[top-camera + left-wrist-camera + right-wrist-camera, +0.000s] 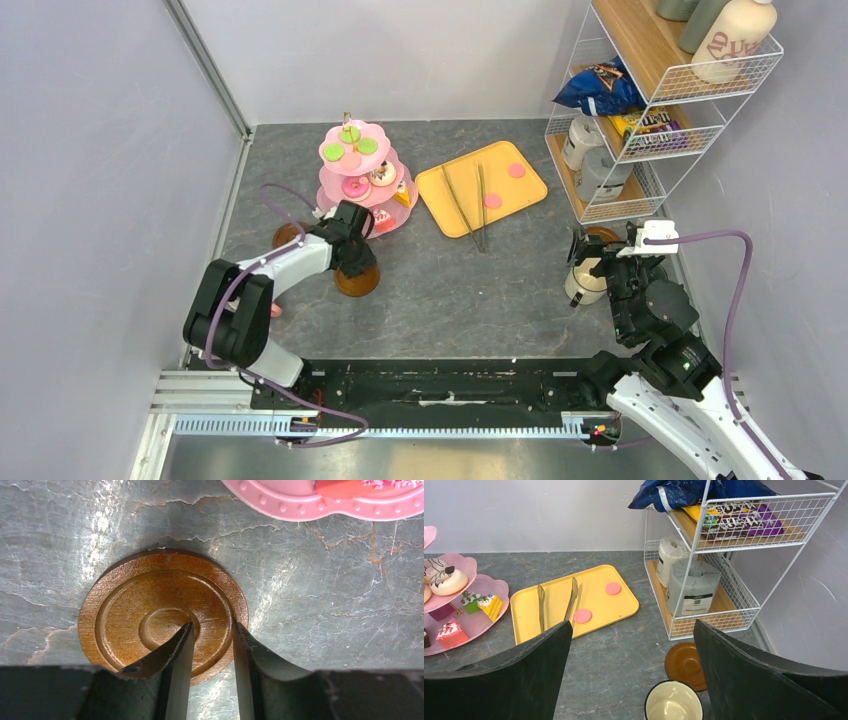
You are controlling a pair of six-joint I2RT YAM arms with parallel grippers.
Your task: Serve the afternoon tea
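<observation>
Where the tabletop (470,290) runs to its rear-left corner: pink 3-tier stand (395,218).
- Top tier: green macarons (333,152) x3, pink macaron x1.
- Mid tier: donuts (355,187).
- Btm tier: cake wedges (491,605).

Yellow tray (528,188), just beside stand: tongs (465,205), pink macarons (516,170) x2.

Wire rack (655,75), rear-right.
- Top shelf: bottle (735,40).
- Mid shelf: blue bag (598,92), candy packet (650,125).
- Btm shelf: two pale wrapped items (691,587), contents not discernible.

Mug (674,702): upright on tabletop in front of rack, cream interior, w/ a saucer (685,665) just behind it.

R end effector (633,630): fingers spread wide, mug below and between them, nearer one finger.

L end effector (212,627): fingers a narrow gap apart, nothing pinched. One is over the centre ring of a second saucer (150,610), the other at its rim; contact cannot be told. This saucer lies flat near stand's btm tier.

Third saucer (287,235): partly behind L arm.
</observation>
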